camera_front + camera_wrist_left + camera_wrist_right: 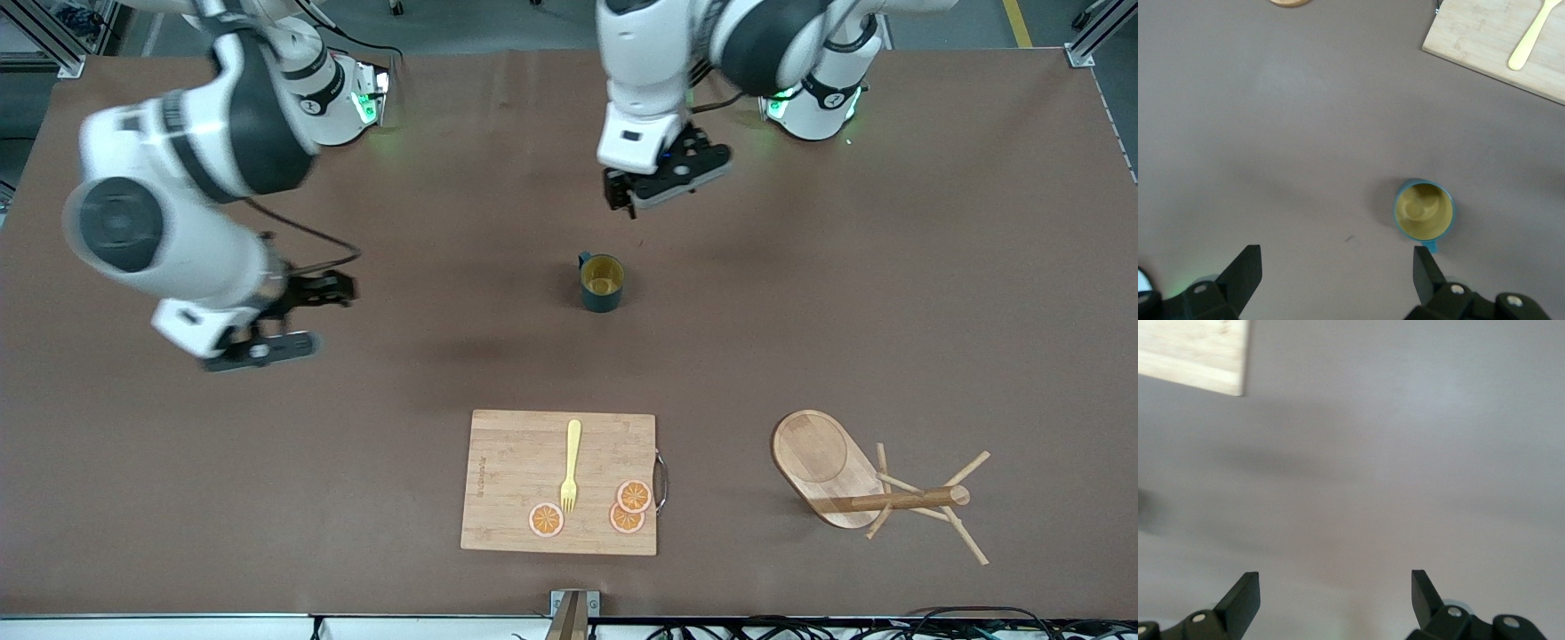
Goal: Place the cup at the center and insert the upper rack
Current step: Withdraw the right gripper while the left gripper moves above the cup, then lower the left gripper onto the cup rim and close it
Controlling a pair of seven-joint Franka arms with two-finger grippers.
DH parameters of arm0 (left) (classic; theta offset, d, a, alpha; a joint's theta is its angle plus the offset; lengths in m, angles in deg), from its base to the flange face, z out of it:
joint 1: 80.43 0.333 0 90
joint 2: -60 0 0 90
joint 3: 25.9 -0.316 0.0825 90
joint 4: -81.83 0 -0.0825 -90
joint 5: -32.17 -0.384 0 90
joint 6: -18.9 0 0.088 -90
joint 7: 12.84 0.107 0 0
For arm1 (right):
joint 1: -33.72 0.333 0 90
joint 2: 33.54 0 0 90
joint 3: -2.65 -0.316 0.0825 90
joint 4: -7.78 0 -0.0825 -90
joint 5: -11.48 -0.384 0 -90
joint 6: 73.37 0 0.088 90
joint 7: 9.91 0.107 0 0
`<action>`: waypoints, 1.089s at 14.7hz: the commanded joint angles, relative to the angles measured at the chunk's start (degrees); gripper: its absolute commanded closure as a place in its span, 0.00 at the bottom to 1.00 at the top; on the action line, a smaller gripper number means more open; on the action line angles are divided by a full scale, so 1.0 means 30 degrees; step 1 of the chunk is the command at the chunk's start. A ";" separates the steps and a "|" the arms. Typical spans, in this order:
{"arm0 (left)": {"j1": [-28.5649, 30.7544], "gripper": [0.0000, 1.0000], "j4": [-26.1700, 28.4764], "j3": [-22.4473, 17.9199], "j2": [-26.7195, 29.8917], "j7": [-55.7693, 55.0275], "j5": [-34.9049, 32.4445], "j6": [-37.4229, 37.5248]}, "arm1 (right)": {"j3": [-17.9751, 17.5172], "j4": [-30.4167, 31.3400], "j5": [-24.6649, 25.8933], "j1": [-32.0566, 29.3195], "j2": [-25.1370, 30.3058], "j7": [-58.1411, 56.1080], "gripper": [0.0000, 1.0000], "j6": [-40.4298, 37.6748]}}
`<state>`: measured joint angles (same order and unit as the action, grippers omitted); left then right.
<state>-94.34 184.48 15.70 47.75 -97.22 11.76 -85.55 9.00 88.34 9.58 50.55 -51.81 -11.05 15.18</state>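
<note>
Nearest us on the tabletop [178, 498], a board [507, 480] carries a fork [570, 467] and three orange slices [634, 495]; at its three o'clock the rack [876, 484] lies tipped over, post and pegs flat, base on edge. Farther up stands the cup [602, 282], upright and empty, near the middle of the tabletop. The left claw [662, 182] hangs at the cup's one o'clock, wide open and empty. We judge the cup comes next: the left claw goes down to grip it. The right claw [267, 333] waits over bare tabletop at the cup's nine o'clock, spread and empty.
</note>
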 commanded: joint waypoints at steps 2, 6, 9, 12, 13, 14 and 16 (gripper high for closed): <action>-0.2915 0.00 -0.0376 0.0078 -0.3698 -0.5814 -0.4665 -0.0429 | -0.0504 -0.0834 0.0313 -0.3315 0.0466 -0.2051 0.00 -0.0480; -0.5552 0.03 -0.1018 -0.0009 -0.7302 -1.1589 -1.0231 -0.0429 | -0.0505 -0.1454 0.0341 -0.5050 0.0378 -0.1875 0.00 -0.0512; -0.6349 0.08 -0.1255 -0.0068 -0.8947 -1.4288 -1.3603 -0.0400 | -0.0562 -0.1338 -0.0035 -0.5838 0.0523 -0.1817 0.00 -0.1530; -0.6816 0.15 -0.1226 -0.0359 -0.9799 -1.5291 -1.5398 -0.0049 | -0.0534 -0.1250 0.0166 -0.5902 0.0961 -0.1817 0.00 -0.2387; -0.7369 0.16 -0.1255 -0.0941 -0.9917 -1.5379 -1.5489 0.0126 | -0.0534 -0.1192 0.0167 -0.5931 0.1370 -0.1817 0.00 -0.2475; -0.8303 0.17 -0.1284 -0.1904 -0.9918 -1.5496 -1.5490 0.0157 | -0.0534 -0.0843 0.0167 -0.5903 0.1838 -0.1759 0.00 -0.2621; -1.0761 0.20 -0.1343 -0.4567 -0.9976 -1.5846 -1.5461 0.0157 | -0.0505 0.0209 0.0167 -0.5844 0.3241 -0.1088 0.00 -0.2651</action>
<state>-119.43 182.01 8.25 18.42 -143.07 -33.58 -86.70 8.69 84.11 9.62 33.82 -48.09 -16.48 7.30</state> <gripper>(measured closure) 0.167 0.000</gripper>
